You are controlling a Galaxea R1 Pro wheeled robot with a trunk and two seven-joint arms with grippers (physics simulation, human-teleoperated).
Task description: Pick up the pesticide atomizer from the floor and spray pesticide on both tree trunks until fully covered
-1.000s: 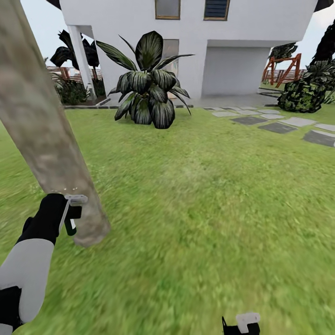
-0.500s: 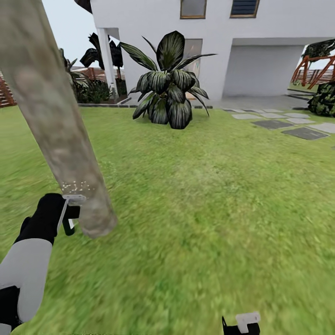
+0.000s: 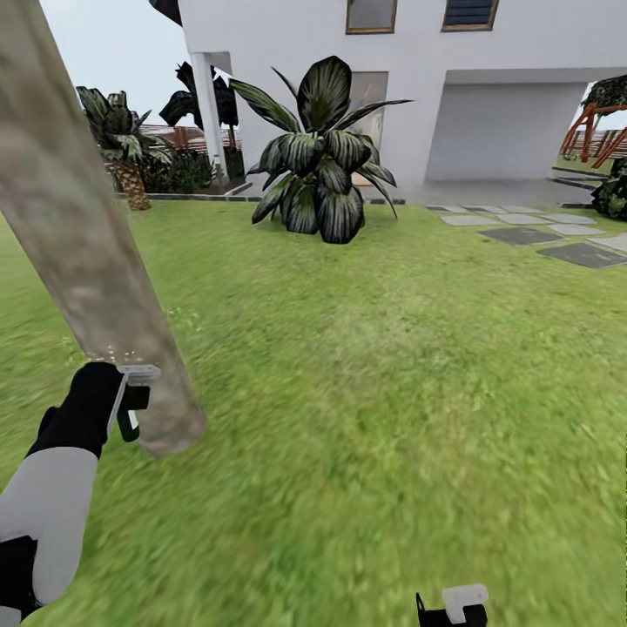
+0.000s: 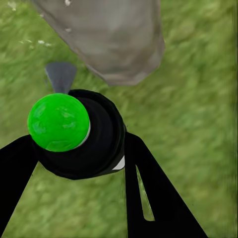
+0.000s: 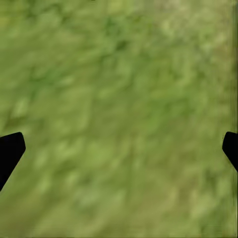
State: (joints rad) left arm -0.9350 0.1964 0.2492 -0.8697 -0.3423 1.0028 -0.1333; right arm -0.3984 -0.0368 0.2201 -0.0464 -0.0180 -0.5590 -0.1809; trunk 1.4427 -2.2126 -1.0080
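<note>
The left gripper (image 3: 131, 405) is clamped on the pesticide atomizer (image 4: 79, 134), and the relation that matters is between the sprayer's nozzle and the tree trunk (image 3: 83, 235): in the head view the held atomizer sits just beside the base of the trunk, on its near left side, with the trunk rising and leaning away up and to the left, so its long axis runs steeply upward from a foot planted in the grass (image 3: 374, 374). A few pale specks show on the bark right above the gripper, which I take to be spray landing low on the trunk. In the left wrist view the atomizer's dark round body with its bright green cap fills the space between the two black fingers (image 4: 148, 193), and the trunk's lower end lies directly ahead of it, close but apart. The left arm is plainly the nearer one; the right gripper (image 5: 119, 144) hangs over bare lawn with its jaws wide apart and holding nothing. To cover the trunk, I judge the spray needs to travel upward along that leaning axis
</note>
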